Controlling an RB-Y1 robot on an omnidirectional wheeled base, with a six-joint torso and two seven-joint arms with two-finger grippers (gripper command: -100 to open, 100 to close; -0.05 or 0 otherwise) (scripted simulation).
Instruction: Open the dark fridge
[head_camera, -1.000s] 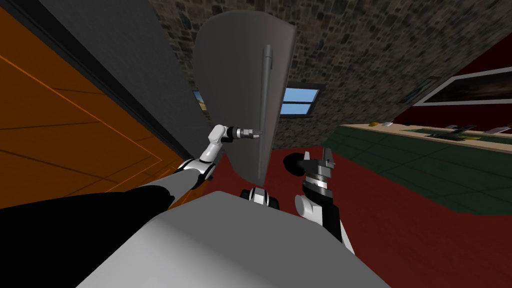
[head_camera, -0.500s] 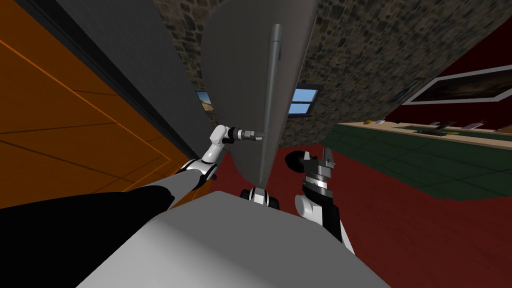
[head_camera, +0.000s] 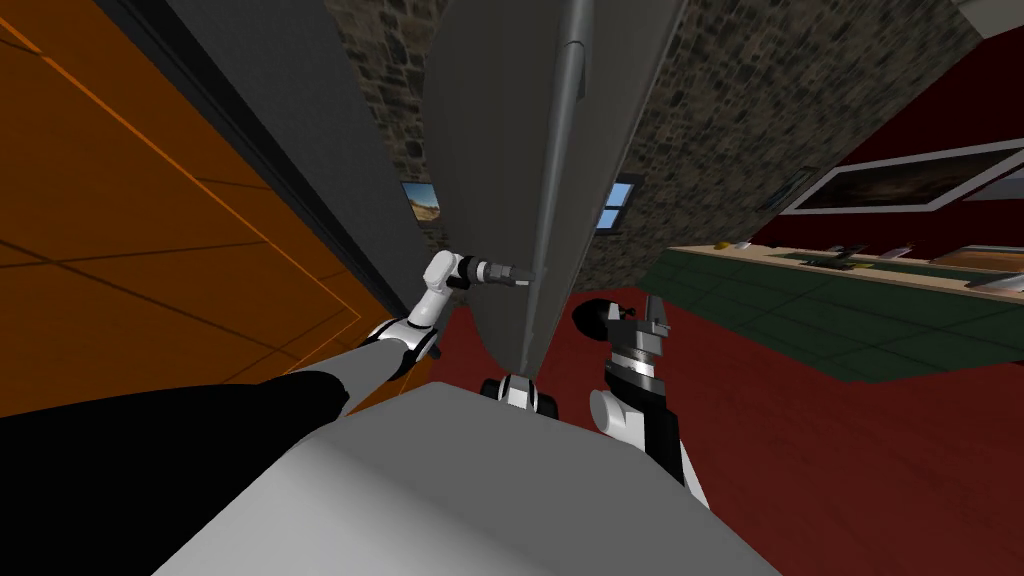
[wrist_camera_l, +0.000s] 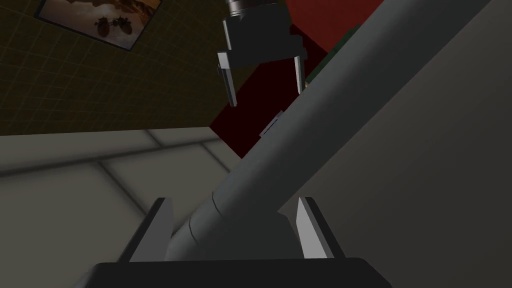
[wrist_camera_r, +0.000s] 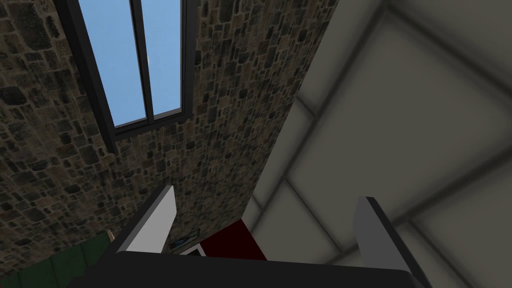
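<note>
Fridge door (head_camera: 490, 150): grey, upper centre of the head view, standing out nearly edge-on, with its long handle (head_camera: 562, 140) running up the near edge. Left gripper (head_camera: 522, 278) is at mid-frame, jaws pinching the handle low down; the bar sits between the blades in the left wrist view. Right gripper (head_camera: 652, 312) is just right of centre, jaws spread and empty. My reading: the door is part open. Best to pull along the hinge arc and let the wrist turn with the bar so the blades don't slip. The right arm looks close to the door's sweep.
</note>
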